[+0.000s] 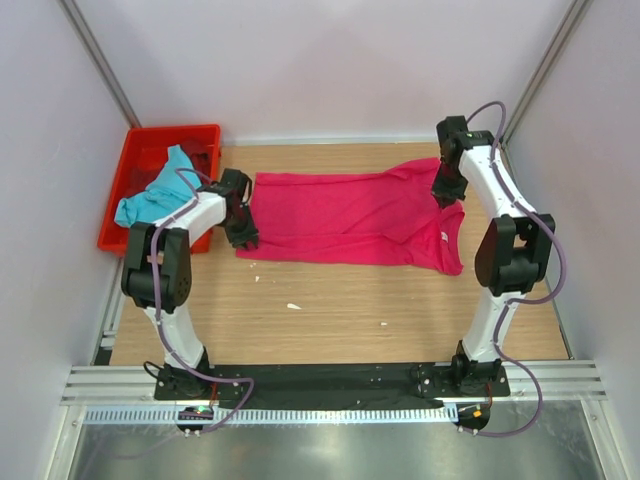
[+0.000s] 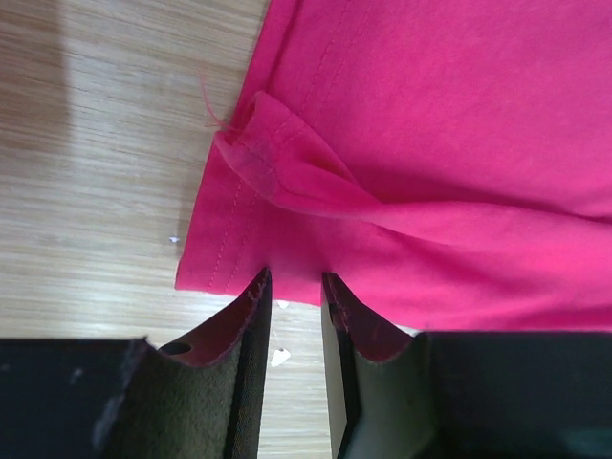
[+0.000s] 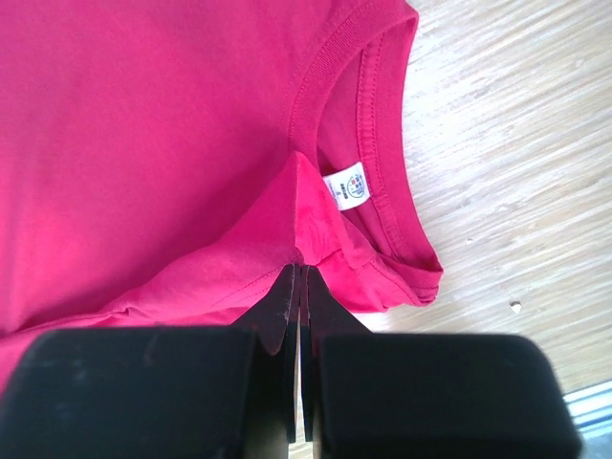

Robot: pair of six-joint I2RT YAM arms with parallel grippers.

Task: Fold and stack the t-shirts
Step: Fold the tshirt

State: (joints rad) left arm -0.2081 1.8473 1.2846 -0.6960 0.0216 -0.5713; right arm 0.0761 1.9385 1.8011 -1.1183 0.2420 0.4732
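1. Magenta-pink short-sleeved cloth t-shirt [image 1: 350, 215] is lying flat on the pale wooden table [image 1: 330, 310], its long axis running left to right, with the ribbed collar [image 3: 382, 115] pointing right and the stitched hem [image 2: 225, 239] pointing left.
2. Turquoise-blue cloth t-shirt [image 1: 155, 195] is lying crumpled in the red plastic crate [image 1: 175, 130] at the far left corner.
3. Left arm is bending outward, and the left gripper [image 2: 295, 282] is pointing down at the hem's near corner. Right arm is reaching forward, and the right gripper [image 3: 298, 273] is tilting down at the collar end.
4. Left jaws are standing slightly apart, their tips sitting at the hem's edge, with bare table showing in the gap.
5. Right jaws are pressing together, pinching a raised fold of pink cloth just beside the collar and its white label [image 3: 346, 186].
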